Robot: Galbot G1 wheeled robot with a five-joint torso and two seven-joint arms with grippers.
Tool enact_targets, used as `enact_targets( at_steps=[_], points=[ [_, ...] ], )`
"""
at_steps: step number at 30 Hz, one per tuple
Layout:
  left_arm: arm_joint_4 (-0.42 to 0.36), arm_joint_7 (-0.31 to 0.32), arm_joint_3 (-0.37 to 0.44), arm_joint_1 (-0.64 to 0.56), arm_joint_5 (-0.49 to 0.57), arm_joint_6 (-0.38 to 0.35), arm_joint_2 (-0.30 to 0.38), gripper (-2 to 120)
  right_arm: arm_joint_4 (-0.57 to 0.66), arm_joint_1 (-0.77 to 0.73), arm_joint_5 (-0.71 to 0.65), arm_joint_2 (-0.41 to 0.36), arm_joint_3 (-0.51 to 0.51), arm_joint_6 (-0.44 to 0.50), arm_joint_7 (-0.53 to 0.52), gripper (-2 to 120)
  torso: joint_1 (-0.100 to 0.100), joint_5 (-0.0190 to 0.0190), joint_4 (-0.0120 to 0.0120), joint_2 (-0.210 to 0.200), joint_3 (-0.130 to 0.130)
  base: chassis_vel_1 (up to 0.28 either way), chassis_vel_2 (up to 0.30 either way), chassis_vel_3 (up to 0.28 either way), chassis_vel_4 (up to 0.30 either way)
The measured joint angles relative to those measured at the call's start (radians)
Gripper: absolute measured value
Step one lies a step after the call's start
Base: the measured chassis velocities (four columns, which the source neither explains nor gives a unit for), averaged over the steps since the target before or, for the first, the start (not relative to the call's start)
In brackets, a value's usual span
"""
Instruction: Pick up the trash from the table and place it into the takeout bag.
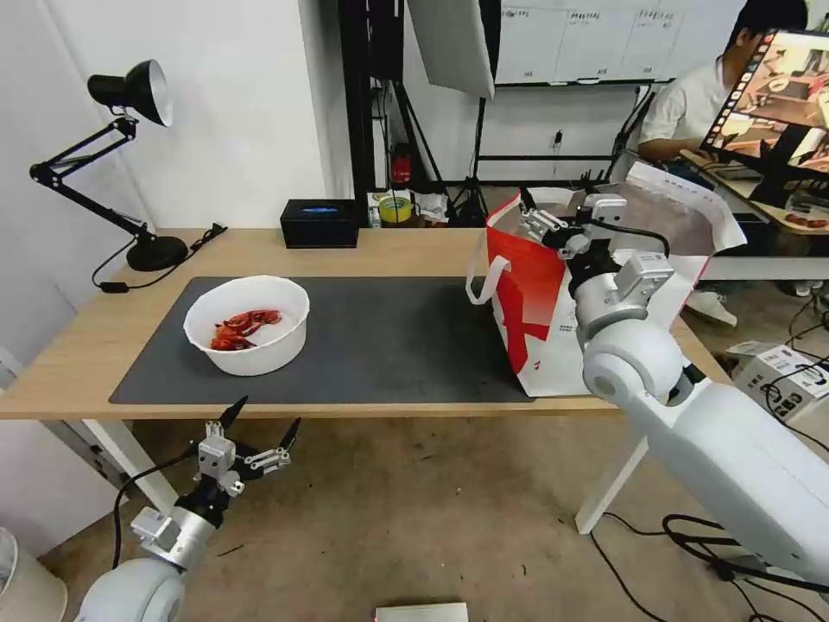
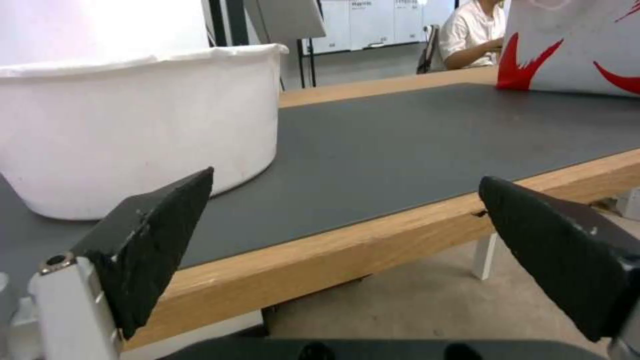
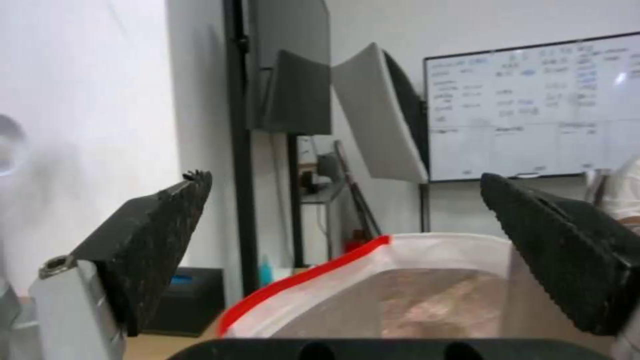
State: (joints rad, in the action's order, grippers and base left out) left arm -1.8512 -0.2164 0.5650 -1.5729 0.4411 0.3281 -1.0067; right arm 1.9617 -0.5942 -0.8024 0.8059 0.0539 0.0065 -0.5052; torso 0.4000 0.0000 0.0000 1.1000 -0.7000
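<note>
A white round bowl (image 1: pixel 259 354) of red shells, the trash, stands on the left part of the dark grey mat (image 1: pixel 389 345) on the light-wood table (image 1: pixel 69 363). My left gripper (image 1: pixel 268 413) hangs open just below and in front of the table's front edge, near the bowl (image 2: pixel 133 135), with nothing between its fingers. The red-and-white takeout bag (image 1: pixel 535 302) stands open at the table's right end. My right gripper (image 1: pixel 540 220) hovers open and empty over the bag's near rim (image 3: pixel 373 250), with foil lining showing below.
A black box (image 1: pixel 319 223) sits at the table's back edge, with a tape roll beyond the table. A black desk lamp (image 1: pixel 129 95) stands at the back left. Cables and a carton (image 1: pixel 781 371) lie on the floor to the right.
</note>
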Motion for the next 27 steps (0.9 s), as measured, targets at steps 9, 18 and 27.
enact_targets(
  at_steps=[9, 18, 27],
  points=[
    [0.0, 0.0, 0.0, -0.001, -0.002, 0.002, -0.004, 100, 0.069, -0.079, -0.024, -0.028, -0.006, 0.021, 0.119, 100, 0.0, 0.0, 0.0, 0.0, 0.0, 0.0, 0.0, 0.0, 0.0],
    [0.0, 0.0, 0.002, -0.002, -0.002, 0.006, -0.004, 100, 0.149, -0.236, -0.014, -0.059, -0.047, 0.025, 0.243, 100, 0.0, 0.0001, 0.0, 0.0, 0.0, 0.0, 0.0, 0.0, 0.0],
    [-0.003, 0.0, 0.009, 0.004, -0.003, 0.011, -0.014, 100, 0.203, -0.432, 0.073, -0.064, -0.117, 0.029, 0.297, 100, 0.0, 0.0, 0.0, 0.0, 0.0, 0.0, 0.0, 0.0, 0.0]
  ],
)
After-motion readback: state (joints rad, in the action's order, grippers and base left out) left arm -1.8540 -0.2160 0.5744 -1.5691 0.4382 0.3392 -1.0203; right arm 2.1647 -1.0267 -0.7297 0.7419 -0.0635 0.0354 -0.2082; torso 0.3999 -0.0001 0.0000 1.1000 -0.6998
